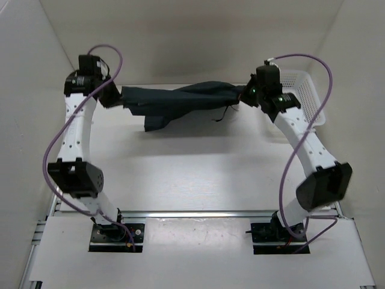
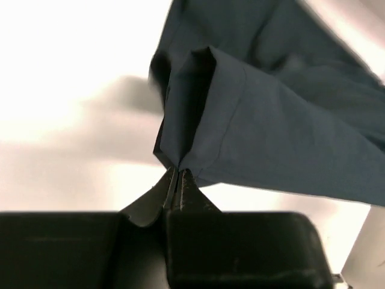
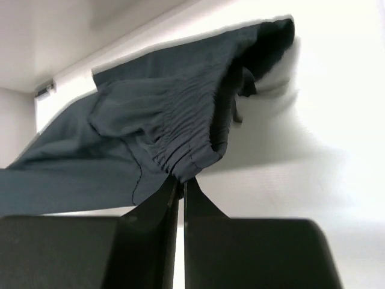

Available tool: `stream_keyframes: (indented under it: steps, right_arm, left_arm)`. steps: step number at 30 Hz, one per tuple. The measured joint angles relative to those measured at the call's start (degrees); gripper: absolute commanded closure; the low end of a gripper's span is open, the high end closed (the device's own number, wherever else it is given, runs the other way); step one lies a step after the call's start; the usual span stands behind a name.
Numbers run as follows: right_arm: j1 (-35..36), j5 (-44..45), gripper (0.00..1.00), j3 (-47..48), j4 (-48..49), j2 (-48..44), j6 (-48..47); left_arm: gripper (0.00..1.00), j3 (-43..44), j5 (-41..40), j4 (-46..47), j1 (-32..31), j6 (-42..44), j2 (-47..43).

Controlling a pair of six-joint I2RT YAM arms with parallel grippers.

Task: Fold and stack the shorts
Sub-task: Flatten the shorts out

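Left claw (image 1: 116, 99) and right claw (image 1: 245, 95) are each pinched tight on one end of a pair of dark blue fabric shorts (image 1: 180, 100), which hangs stretched between them across the far part of the white table top (image 1: 192, 174). From the top camera the jaws themselves are hidden by cloth and wrist housings. The wrist views settle it: the left claw (image 2: 178, 180) has its fingers pressed together on a folded hem corner of the shorts (image 2: 271, 138), and the right claw (image 3: 181, 183) is closed just as narrowly on the gathered elastic waistband of the shorts (image 3: 150, 132). Only the top view shows the sagging middle and a loose leg corner drooping toward the near left; whether that corner touches the table cannot be told. A thin dark drawstring (image 1: 224, 113) dangles near the right end. A white plastic mesh basket (image 1: 308, 91) sits at the far right, just beside the right arm's wrist, close against the right wall. White walls enclose the table on the left, right and far sides, and the left arm stands near the left wall. Bare white surface lies between the shorts and the arm bases at the near edge.
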Motion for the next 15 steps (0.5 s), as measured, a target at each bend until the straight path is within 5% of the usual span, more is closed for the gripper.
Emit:
stream_keyframes:
  steps: [1,3,4,5,6,9,15]
  right_arm:
    - [0.68,0.68,1.00,-4.52,1.16,-3.28,-0.15]
    - [2.23,1.90,0.96,-14.58,1.99,-9.62,-0.22]
    - [3.08,2.43,0.88,-21.35,3.54,-13.03,0.20]
    - [3.76,2.89,0.64,-28.22,3.50,-16.09,0.70]
    - [4.04,3.23,0.54,-32.83,3.19,-17.68,1.68]
    - [4.44,4.17,0.51,-48.37,1.25,-21.42,4.04]
    - [4.74,6.73,0.58,-56.22,-5.92,-32.00,8.63]
  left_arm:
    - [0.90,-6.08,0.31,1.03,0.04,-0.22,-3.78]
    - [0.63,-21.84,1.09,4.59,0.00,-0.96,-12.35]
    - [0.49,-29.83,1.73,5.49,-0.02,-1.53,-16.52]
    - [0.38,-37.86,2.43,6.82,-0.09,-2.23,-20.02]
    - [0.38,-44.76,3.39,7.80,-0.20,-2.60,-22.73]
    - [0.44,-60.67,5.90,8.28,-0.68,-5.18,-25.55]
    - [0.62,-65.92,6.51,9.33,-1.51,-8.66,-29.73]
